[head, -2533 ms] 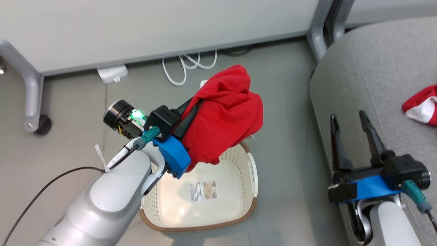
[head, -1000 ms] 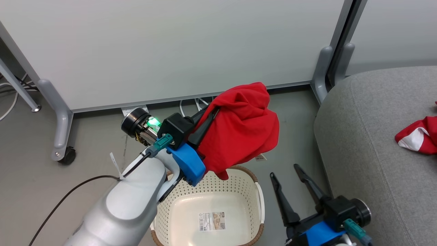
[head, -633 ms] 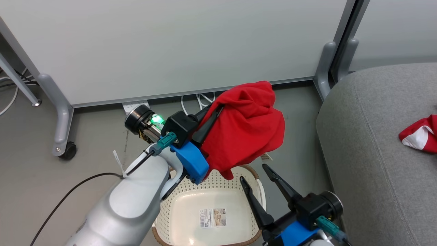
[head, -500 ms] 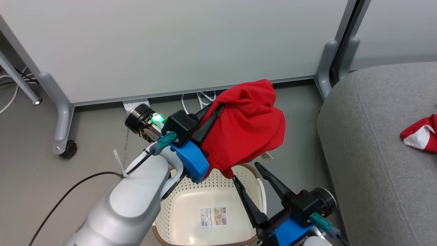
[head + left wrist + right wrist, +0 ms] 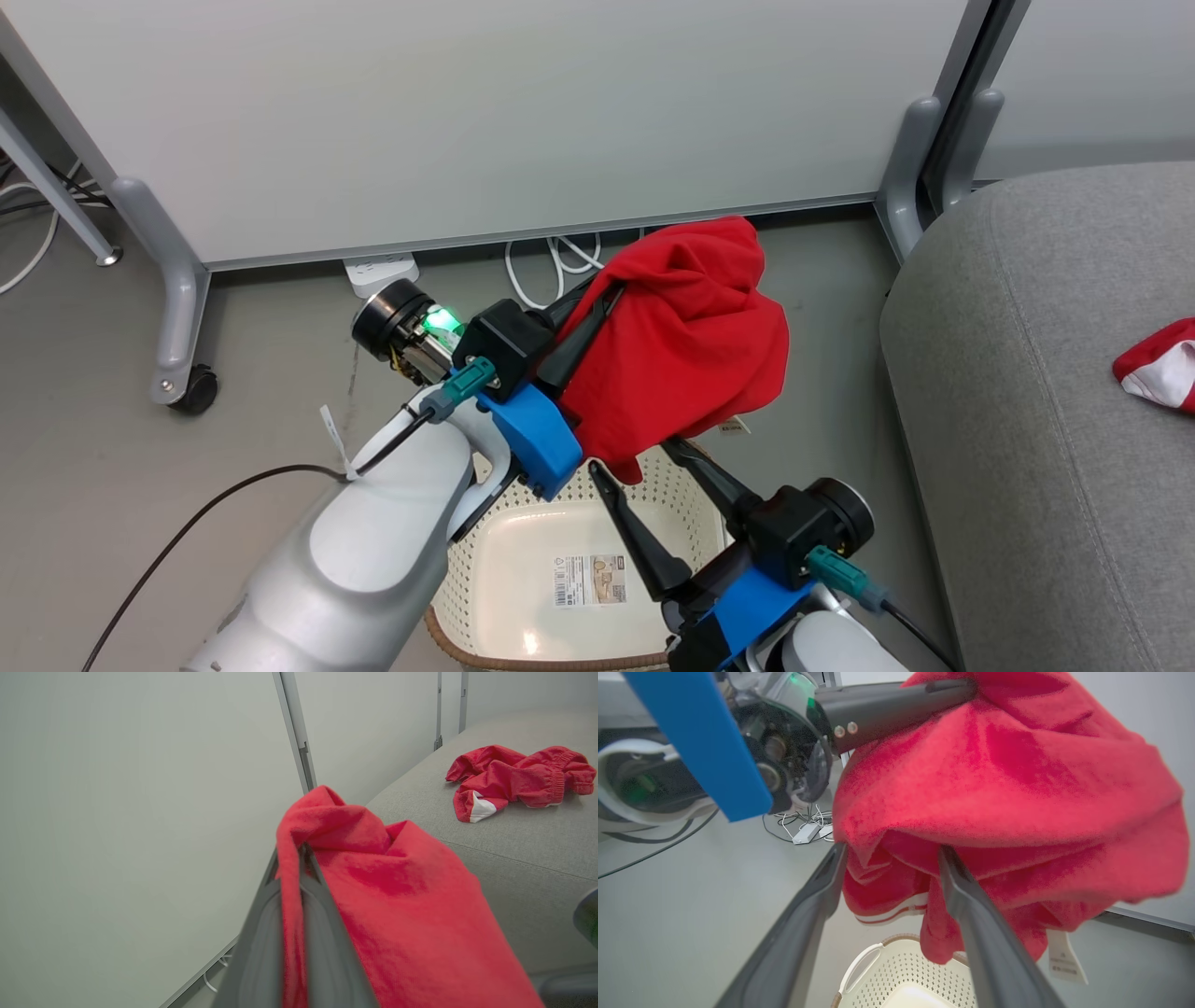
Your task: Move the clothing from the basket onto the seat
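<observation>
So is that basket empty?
Empty, in what shows: the basket holds only its label. The red garment hangs above it, pinched in the left hand.

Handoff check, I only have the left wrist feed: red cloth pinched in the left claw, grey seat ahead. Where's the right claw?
Observer: The right claw is open and points up under the crumpled red cloth garment, with its fingertips at the hanging lower folds.
Operator: Gripping it yet?
Observer: No. In the right wrist view its jaws stand apart, with a fold hanging between them.
Operator: Basket empty?
Observer: The oval cream perforated plastic basket sits on the floor below the garment. The part of its bottom that is visible shows a white label and no clothing.
</observation>
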You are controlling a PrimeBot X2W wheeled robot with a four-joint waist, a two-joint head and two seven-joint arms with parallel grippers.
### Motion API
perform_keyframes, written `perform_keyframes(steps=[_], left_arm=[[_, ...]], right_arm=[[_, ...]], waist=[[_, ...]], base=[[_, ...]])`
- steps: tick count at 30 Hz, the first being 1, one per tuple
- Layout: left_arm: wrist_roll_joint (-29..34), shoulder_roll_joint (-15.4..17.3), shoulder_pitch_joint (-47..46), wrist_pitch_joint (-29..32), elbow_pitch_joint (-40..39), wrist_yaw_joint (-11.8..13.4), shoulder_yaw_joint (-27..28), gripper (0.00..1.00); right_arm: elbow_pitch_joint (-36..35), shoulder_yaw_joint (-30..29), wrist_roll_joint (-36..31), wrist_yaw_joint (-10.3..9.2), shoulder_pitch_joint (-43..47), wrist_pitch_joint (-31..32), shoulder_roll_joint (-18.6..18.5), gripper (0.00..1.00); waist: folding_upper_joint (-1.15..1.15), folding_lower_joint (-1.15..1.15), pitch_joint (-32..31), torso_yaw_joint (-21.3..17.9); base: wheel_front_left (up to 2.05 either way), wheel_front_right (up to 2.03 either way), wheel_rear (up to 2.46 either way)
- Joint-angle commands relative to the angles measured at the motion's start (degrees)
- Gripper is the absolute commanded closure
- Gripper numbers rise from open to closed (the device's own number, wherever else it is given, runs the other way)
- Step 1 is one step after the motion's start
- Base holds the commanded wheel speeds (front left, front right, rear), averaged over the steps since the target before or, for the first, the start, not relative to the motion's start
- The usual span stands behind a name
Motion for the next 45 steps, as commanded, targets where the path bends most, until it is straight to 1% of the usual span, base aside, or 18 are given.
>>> perform_keyframes(steps=[1,8,17,31,32,33,34,45], left_arm=[[0.29,0.02,-0.77,-0.29,-0.02,-0.26,0.42,1.0],[0.65,-0.65,-1.09,-0.29,0.06,-0.38,0.16,1.0],[0.7,-1.47,-1.5,-0.29,0.23,-0.58,-0.39,1.0],[0.94,-2.28,-1.89,-0.29,0.23,-0.73,-0.48,1.0],[0.95,-2.31,-1.95,-0.29,0.24,-0.74,-0.45,1.0],[0.98,-2.33,-2.02,-0.29,0.22,-0.75,-0.43,1.0],[1.02,-2.35,-2.07,-0.29,0.22,-0.76,-0.4,1.0],[1.24,-2.38,-2.07,-0.29,0.21,-0.81,-0.06,1.0]], right_arm=[[0.28,0.52,0.14,-0.04,-0.99,-0.03,0.12,0.0],[3.37,3.53,0.42,-0.04,-4.24,-0.04,0.1,0.0],[7.24,5.19,2.32,-0.04,-8.26,-0.04,0.1,0.0],[9.35,3.8,6.5,-0.04,-10.1,-0.04,0.1,0.0],[9.41,3.62,6.71,-0.05,-10.23,-0.04,0.1,0.54],[9.52,3.57,6.99,-0.04,-10.32,-0.04,0.11,0.84],[9.65,3.56,7.12,-0.04,-10.39,-0.04,0.11,1.0],[10.16,3.47,7.42,-0.04,-10.68,-0.04,0.1,1.0]], waist=[[0.0,0.0,0.07,0.08],[0.0,0.0,0.64,0.69],[0.0,0.0,0.91,1.49],[0.0,0.0,1.67,2.01],[0.0,0.0,1.72,2.02],[0.0,0.0,1.78,2.03],[0.0,0.0,1.82,2.04],[0.0,0.0,2.07,1.78]], base=[[0.0,0.0,0.0],[0.0,0.0,0.0],[0.0,0.0,0.0],[0.0,0.0,0.0],[0.0,0.0,0.0],[0.0,0.0,0.0],[0.0,0.0,0.0],[0.0,0.0,0.0]])
